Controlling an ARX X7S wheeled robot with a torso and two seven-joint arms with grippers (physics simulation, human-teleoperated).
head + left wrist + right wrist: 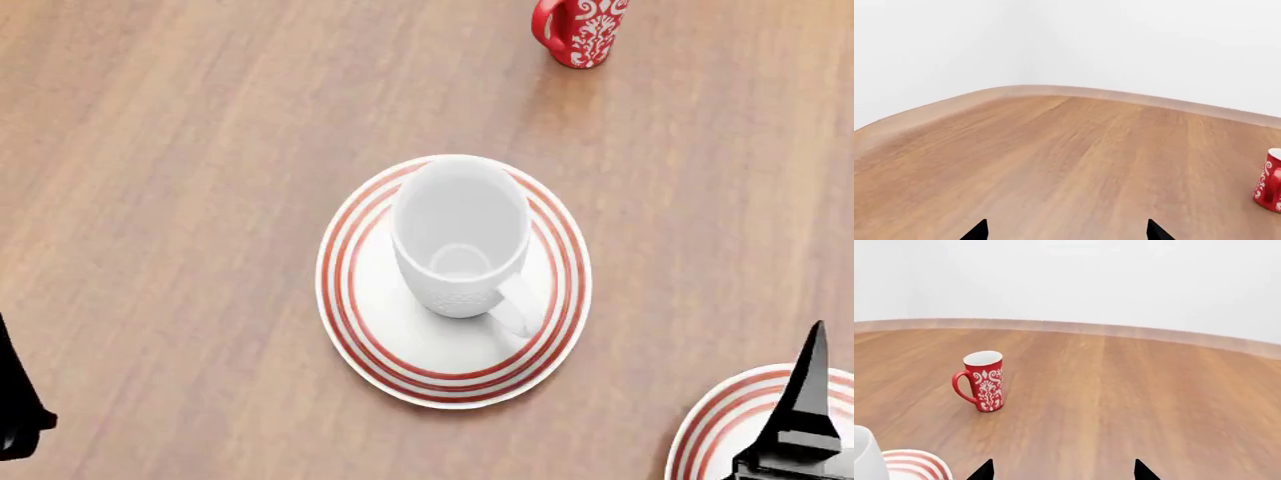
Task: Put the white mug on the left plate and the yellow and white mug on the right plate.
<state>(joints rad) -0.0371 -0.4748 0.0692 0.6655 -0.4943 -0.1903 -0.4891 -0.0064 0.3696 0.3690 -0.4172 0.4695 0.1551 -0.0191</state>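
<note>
Head view shows the large all-white ceramic mug (461,240) upright on my round red-ringed left plate (358,310), handle toward me and to the right. Second ringed plate, the right plate (714,425), peeks out bare by my right gripper (1062,471). Yellow and white mug: nowhere in sight, so direction unknown. Both my right and left gripper (1066,231) spread wide, holding nothing; only the red floral mug (982,381) ahead.
</note>
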